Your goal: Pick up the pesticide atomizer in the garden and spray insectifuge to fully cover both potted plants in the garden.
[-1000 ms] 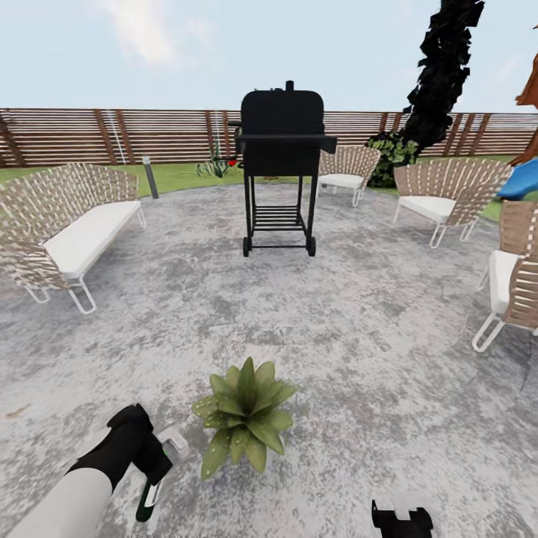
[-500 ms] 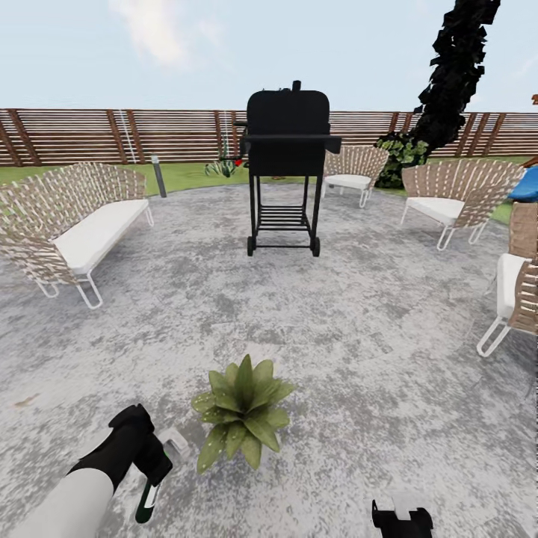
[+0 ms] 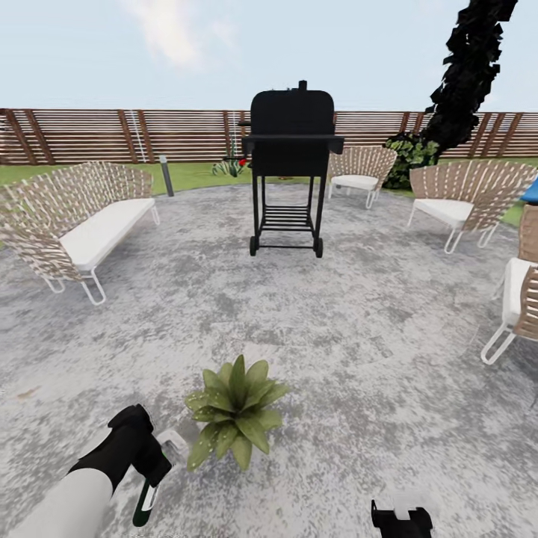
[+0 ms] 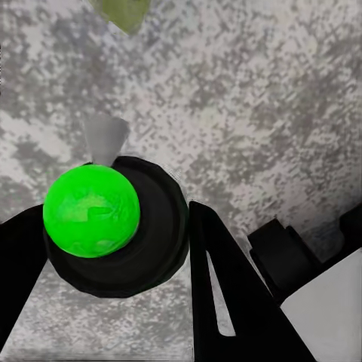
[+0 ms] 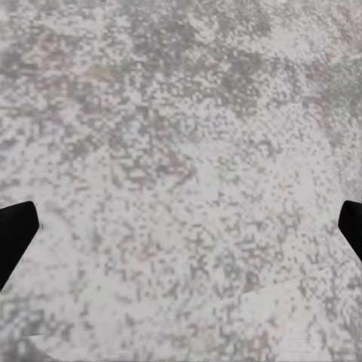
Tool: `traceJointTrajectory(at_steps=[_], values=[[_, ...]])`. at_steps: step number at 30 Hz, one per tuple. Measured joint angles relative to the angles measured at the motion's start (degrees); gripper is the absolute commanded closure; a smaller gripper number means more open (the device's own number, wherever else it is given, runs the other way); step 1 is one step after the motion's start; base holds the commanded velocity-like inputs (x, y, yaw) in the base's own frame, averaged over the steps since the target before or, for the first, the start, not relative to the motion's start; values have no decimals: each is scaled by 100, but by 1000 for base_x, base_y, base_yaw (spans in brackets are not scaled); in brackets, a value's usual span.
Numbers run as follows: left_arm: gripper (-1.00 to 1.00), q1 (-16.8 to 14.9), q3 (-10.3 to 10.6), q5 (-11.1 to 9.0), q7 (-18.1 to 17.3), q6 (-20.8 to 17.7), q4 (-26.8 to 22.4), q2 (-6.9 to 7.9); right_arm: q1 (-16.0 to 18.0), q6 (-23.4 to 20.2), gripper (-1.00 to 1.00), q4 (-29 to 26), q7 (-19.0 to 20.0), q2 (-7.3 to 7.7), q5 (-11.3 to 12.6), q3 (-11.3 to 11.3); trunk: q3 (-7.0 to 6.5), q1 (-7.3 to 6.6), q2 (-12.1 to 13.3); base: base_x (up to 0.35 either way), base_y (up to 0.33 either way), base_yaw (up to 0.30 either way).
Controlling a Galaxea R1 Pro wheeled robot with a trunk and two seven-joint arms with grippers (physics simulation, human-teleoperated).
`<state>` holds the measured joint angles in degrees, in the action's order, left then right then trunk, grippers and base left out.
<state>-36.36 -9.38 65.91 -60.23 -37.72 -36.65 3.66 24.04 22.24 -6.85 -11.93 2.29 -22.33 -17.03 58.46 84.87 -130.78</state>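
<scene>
A potted plant [image 3: 233, 412], a low rosette of pointed green leaves, sits on the grey paved circle [image 3: 336, 329] of the garden, close in front of me. Pale specks of insectifuge [image 3: 200, 448] dot its lower-left leaves. My left gripper [image 3: 153, 471] is shut on the pesticide atomizer [image 3: 146, 504], just left of the plant, with its white head [image 3: 173, 441] toward the leaves. In the left wrist view the black fingers [image 4: 222, 294] clamp the dark bottle [image 4: 151, 249] with its bright green mark [image 4: 90, 213]. My right gripper [image 3: 401, 517] hangs open over bare paving [image 5: 181, 188].
A black grill [image 3: 291, 149] stands mid-circle ahead. A woven sofa [image 3: 82, 224] is at the left, woven chairs [image 3: 456, 198] at the back and right. A slatted fence [image 3: 90, 134], lawn, a small leafy plant [image 3: 228, 166] and a dark tree [image 3: 471, 67] lie beyond.
The whole view has shifted a little, so the grill and chairs sit further right in the picture. The left gripper still holds the atomizer beside the plant. The right gripper looks unchanged.
</scene>
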Motion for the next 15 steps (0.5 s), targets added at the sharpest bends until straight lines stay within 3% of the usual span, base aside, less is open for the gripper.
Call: traceJointTrajectory(at_steps=[15], values=[[100, -8, -70, -31, -2, -8, -19, 10, 0, 3, -100, 0, 0, 0, 0, 0, 0, 0, 0, 0, -11, 276]])
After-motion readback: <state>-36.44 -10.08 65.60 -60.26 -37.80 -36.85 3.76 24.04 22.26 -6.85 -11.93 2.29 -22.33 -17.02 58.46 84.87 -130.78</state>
